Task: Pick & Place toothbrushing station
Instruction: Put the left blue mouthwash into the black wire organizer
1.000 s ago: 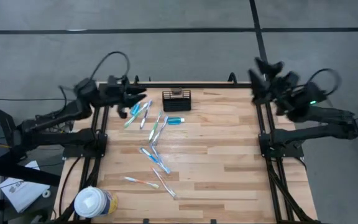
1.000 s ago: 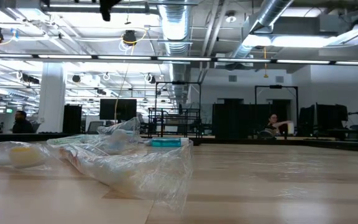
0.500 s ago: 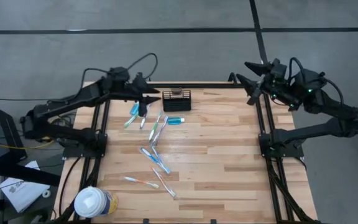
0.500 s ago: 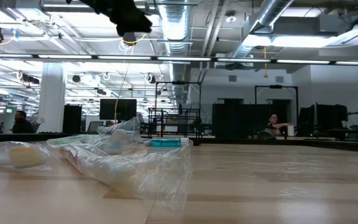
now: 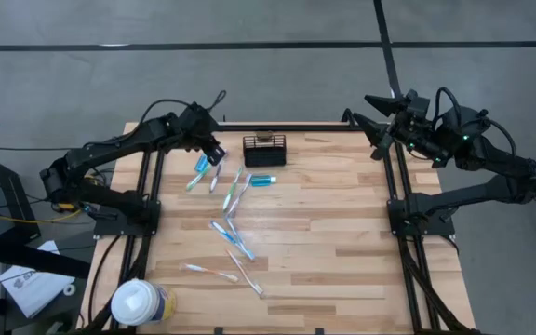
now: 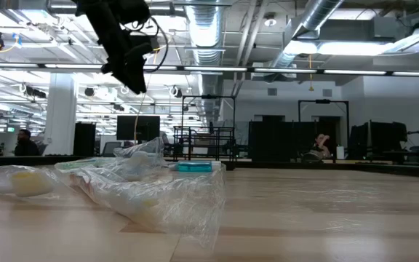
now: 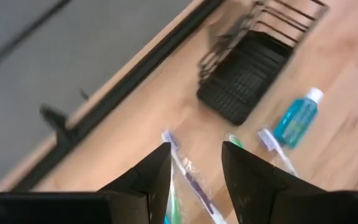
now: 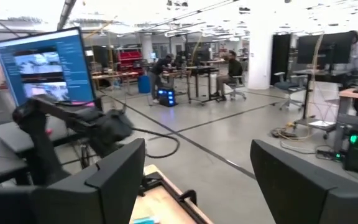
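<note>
Left wrist view shows the left gripper [image 7: 194, 165] with jaws apart, empty, above plastic-wrapped slim toothbrushes [image 7: 188, 177] lying just beside the small black wire-mesh rectangular basket [image 7: 244, 78] at the far edge of the wooden tabletop [image 5: 342, 233]. A teal mouthwash bottle [image 7: 294, 118] lies near the basket. The crinkled wrap could slip from the jaws, or a low reach could shove the light basket. The right gripper [image 5: 372, 126] waits at the tabletop's right edge, jaws spread.
</note>
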### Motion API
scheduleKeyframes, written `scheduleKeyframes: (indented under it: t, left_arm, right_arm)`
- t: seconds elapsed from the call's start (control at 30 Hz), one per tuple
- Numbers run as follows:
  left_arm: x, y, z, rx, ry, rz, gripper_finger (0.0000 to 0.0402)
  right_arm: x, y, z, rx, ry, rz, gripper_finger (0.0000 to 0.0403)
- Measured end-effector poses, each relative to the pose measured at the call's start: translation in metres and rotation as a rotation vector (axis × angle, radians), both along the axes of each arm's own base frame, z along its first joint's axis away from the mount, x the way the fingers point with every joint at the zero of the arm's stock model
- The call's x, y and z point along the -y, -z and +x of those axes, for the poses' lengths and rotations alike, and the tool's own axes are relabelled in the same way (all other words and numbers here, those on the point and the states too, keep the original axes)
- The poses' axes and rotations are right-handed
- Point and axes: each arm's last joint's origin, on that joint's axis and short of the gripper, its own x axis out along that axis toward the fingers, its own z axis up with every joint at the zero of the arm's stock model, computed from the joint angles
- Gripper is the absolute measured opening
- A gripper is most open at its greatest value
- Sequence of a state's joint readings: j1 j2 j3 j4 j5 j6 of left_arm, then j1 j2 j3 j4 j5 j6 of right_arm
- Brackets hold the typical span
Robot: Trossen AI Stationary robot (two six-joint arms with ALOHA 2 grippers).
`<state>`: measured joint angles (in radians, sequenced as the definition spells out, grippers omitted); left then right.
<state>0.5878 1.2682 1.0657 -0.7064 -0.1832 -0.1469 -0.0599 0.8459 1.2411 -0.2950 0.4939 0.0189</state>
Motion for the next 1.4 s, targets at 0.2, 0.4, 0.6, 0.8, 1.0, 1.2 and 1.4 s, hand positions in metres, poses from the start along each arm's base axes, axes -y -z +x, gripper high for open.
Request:
scheduleKeyframes:
  t: [0.2, 0.4, 0.6, 0.8, 1.0, 1.2, 1.4]
  left_arm:
    - [-0.028, 0.027, -0.011, -0.050, -0.203, -0.212, 0.0135]
    - [-0.055, 0.065, -0.010, -0.098, -0.235, -0.401, 0.0135]
    - [-0.072, 0.093, -0.010, -0.166, -0.227, -0.481, 0.0152]
    - [-0.082, 0.105, -0.013, -0.196, -0.220, -0.476, 0.0197]
    - [-0.094, 0.104, -0.013, -0.160, -0.220, -0.386, 0.0214]
    - [-0.098, 0.113, -0.012, -0.168, -0.224, -0.393, 0.0205]
    - [-0.100, 0.131, -0.008, -0.195, -0.212, -0.452, 0.0198]
  right_arm:
    - [-0.003, 0.002, 0.005, -0.014, -0.022, 0.000, 0.0281]
    - [-0.003, 0.001, 0.005, -0.018, -0.018, -0.020, 0.0281]
    - [-0.003, -0.002, 0.003, 0.009, -0.018, -0.024, 0.0281]
    - [-0.003, -0.004, 0.003, 0.027, -0.018, -0.024, 0.0281]
    - [-0.003, -0.005, 0.003, 0.038, -0.018, -0.025, 0.0281]
    - [-0.003, -0.008, 0.003, 0.073, -0.018, -0.027, 0.0281]
    - [-0.003, -0.010, 0.002, 0.099, -0.025, -0.024, 0.0281]
